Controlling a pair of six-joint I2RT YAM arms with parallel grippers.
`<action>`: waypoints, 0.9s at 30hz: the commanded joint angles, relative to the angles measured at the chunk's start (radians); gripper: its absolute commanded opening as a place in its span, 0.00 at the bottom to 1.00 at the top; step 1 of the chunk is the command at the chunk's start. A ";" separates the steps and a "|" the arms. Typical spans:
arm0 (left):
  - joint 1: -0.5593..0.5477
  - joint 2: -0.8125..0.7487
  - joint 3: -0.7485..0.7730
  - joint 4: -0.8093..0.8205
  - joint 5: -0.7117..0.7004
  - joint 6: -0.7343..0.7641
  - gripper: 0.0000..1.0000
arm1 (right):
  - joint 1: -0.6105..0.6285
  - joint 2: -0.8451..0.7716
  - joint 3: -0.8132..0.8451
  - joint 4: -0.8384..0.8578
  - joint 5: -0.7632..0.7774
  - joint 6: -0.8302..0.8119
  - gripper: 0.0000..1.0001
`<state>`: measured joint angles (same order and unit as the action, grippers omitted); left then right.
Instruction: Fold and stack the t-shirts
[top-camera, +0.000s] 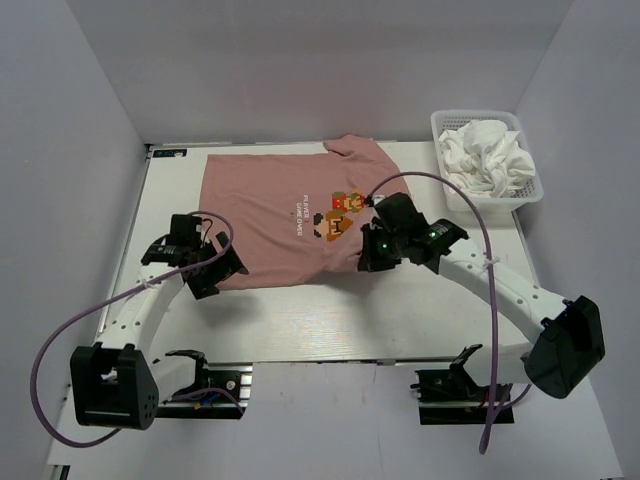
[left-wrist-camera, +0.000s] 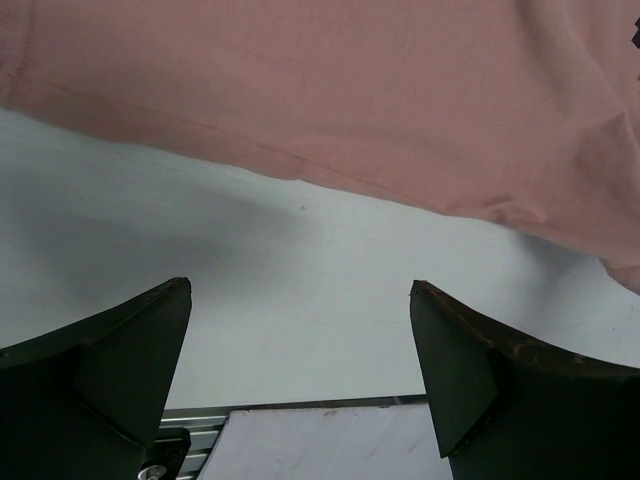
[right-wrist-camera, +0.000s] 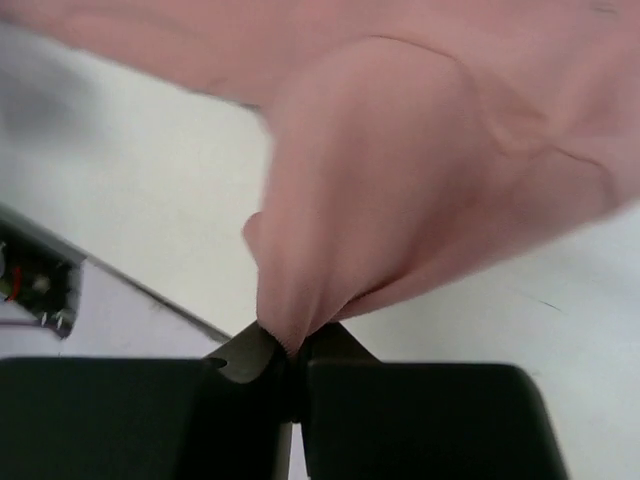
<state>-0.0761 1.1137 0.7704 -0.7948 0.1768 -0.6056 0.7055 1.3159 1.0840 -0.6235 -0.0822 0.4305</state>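
The dusty pink t-shirt (top-camera: 270, 215) lies spread on the table, with its pixel-art graphic (top-camera: 338, 212) and white text near the middle right. My right gripper (top-camera: 372, 252) is shut on a bunch of the pink cloth (right-wrist-camera: 350, 200) at the shirt's near right edge; the cloth hangs down from the closed jaws. My left gripper (top-camera: 222, 275) is open and empty, just off the shirt's near left hem (left-wrist-camera: 300, 170), with bare table between its fingers (left-wrist-camera: 460, 370). White t-shirts (top-camera: 488, 155) lie crumpled in the basket.
A white mesh basket (top-camera: 530, 192) stands at the back right of the table. Grey walls close in the left, back and right. The table's near metal edge (left-wrist-camera: 300, 408) lies on the near side of the left fingers.
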 joint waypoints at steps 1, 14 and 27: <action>-0.005 0.030 0.079 0.020 0.018 0.026 1.00 | -0.070 -0.003 -0.032 -0.105 0.145 -0.015 0.00; -0.014 0.121 0.135 0.020 0.000 0.058 1.00 | -0.241 0.078 -0.141 -0.191 0.403 0.004 0.86; -0.014 0.103 0.072 0.052 0.009 0.058 1.00 | -0.109 -0.109 -0.208 -0.064 0.014 -0.230 0.90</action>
<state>-0.0875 1.2453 0.8532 -0.7570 0.1776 -0.5575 0.5644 1.1812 0.8997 -0.7418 -0.0044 0.2501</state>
